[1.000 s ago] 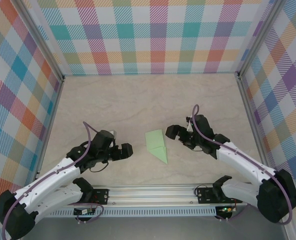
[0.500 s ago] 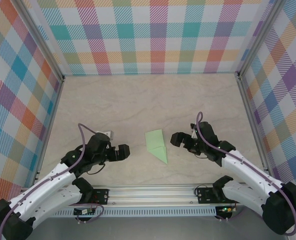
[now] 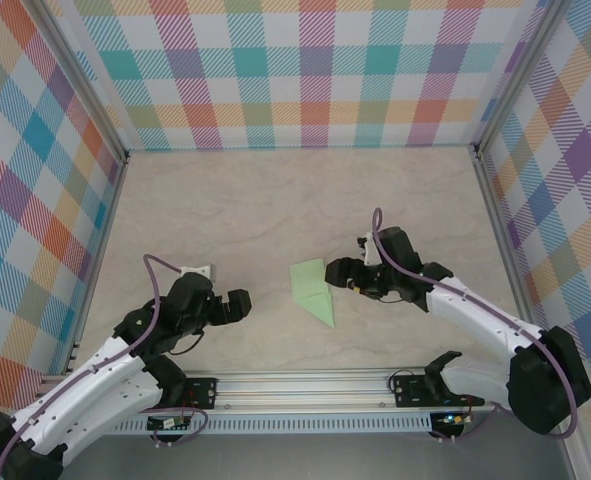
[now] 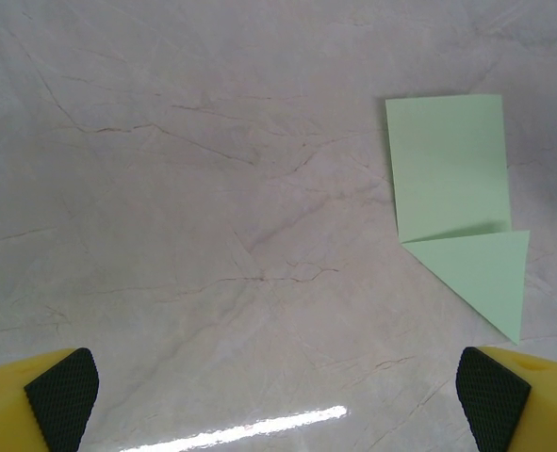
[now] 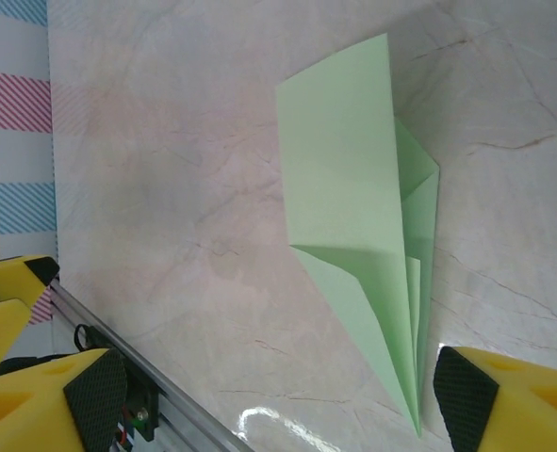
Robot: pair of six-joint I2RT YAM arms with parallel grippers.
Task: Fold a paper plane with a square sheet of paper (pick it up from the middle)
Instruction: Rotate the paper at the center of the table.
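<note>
While both arms reach in from the 6 o'clock edge of the marble-look table [image 3: 275,200], the paper [image 3: 313,290] lies flat a little to the 6 o'clock side of the table's centre, between the two grippers. It is pale green and partly folded: a broad, slanted four-sided part toward 12 o'clock and a narrow tip pointing to about 5 o'clock. The left gripper [image 3: 235,305] sits at roughly 8 o'clock from the paper, well apart from it, with its jaws spread wide and nothing between them. In the left wrist view the two black-padded yellow fingers [image 4: 63,394] stand at the bottom corners, the left gripper [image 4: 278,400] over bare table, and the paper [image 4: 452,207] lies off at 2 o'clock, with a crease separating the rectangle from a triangular flap. The right gripper [image 3: 337,272] is at 3 o'clock from the paper, just beside its right edge; whether it touches cannot be told from above. In the right wrist view the right gripper [image 5: 280,395] has its jaws apart and holds nothing. The paper [image 5: 349,188] lies ahead with layered folds along one side, its tip ending just beside one pad [image 5: 465,391]; contact there is unclear. A metal rail [image 3: 315,385] runs along the 6 o'clock edge, and plaid walls [image 3: 315,70] close the other sides.
</note>
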